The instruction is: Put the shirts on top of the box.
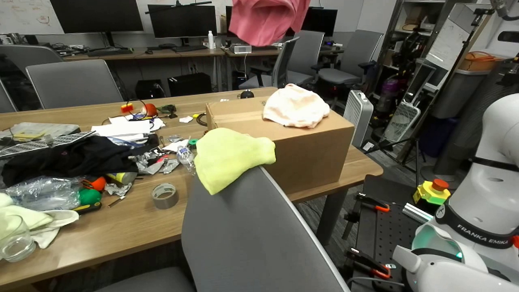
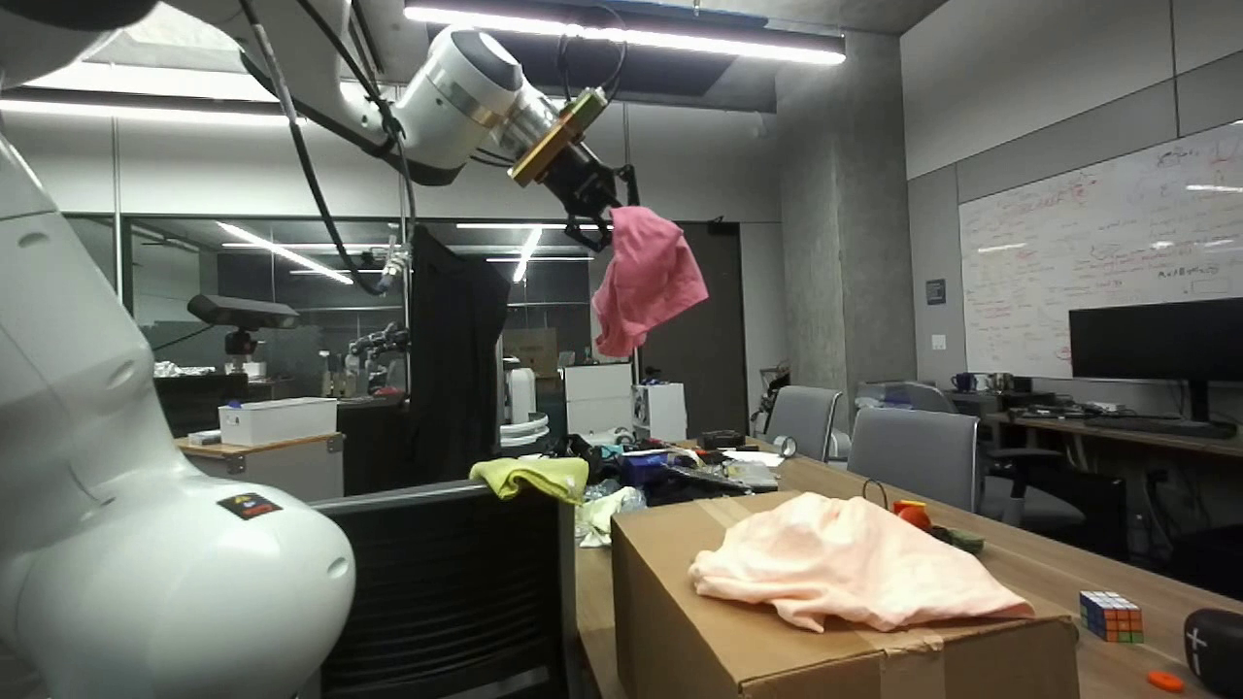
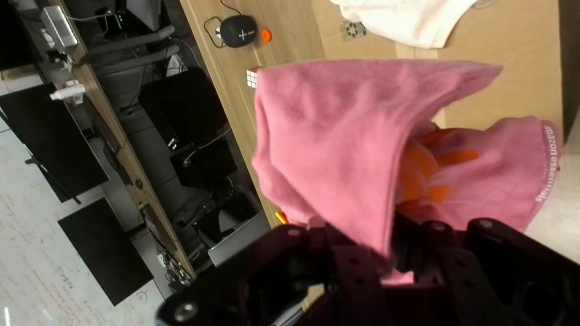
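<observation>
My gripper (image 2: pixel 604 216) is shut on a pink shirt (image 2: pixel 649 282), which hangs from its fingers in the air. The pink shirt also shows at the top of an exterior view (image 1: pixel 265 20) and fills the middle of the wrist view (image 3: pixel 331 131). A cardboard box (image 1: pixel 312 162) stands on the table, also seen in an exterior view (image 2: pixel 670 612). A pale peach shirt (image 1: pixel 296 106) lies crumpled on top of the box, also in an exterior view (image 2: pixel 845 563) and the wrist view (image 3: pixel 408 20). A yellow-green shirt (image 1: pixel 229 156) is draped over a chair back, beside the box.
The grey chair (image 1: pixel 251 227) stands close against the table, in front of the box. Clutter covers the table left of the box, including black cloth (image 1: pixel 73 162), a tape roll (image 1: pixel 165 196) and a glass (image 1: pixel 16 239). A puzzle cube (image 2: pixel 1111 617) and a black speaker (image 2: pixel 1212 652) lie beyond the box.
</observation>
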Controlling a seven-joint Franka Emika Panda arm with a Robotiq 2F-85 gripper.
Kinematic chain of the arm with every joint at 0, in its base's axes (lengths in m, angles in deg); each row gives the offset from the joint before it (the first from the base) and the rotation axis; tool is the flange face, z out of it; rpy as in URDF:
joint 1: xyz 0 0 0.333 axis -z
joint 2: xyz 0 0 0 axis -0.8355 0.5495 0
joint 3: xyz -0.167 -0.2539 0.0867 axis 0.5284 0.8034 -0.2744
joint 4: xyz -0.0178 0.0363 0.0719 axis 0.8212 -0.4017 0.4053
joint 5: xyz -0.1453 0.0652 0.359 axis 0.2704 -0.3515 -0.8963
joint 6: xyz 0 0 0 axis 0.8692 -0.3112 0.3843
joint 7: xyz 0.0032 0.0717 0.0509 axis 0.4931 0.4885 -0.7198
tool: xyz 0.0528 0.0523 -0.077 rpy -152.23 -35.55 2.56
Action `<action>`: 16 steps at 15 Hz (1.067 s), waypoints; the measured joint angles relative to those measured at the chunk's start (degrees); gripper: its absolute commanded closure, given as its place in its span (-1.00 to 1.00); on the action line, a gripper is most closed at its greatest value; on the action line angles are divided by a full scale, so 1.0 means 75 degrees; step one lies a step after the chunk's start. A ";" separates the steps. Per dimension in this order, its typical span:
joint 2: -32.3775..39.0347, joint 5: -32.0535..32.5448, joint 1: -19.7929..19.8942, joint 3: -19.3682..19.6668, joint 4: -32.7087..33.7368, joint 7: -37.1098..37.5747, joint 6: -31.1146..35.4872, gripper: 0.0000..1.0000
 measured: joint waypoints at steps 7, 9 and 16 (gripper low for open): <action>-0.0018 0.0007 0.0753 0.0760 0.0011 -0.0614 -0.0032 0.94; 0.0003 0.0012 0.0905 0.0858 0.0027 -0.0680 -0.0034 0.75; 0.0140 0.0132 0.1204 0.0995 0.0075 -0.0790 -0.0034 -0.43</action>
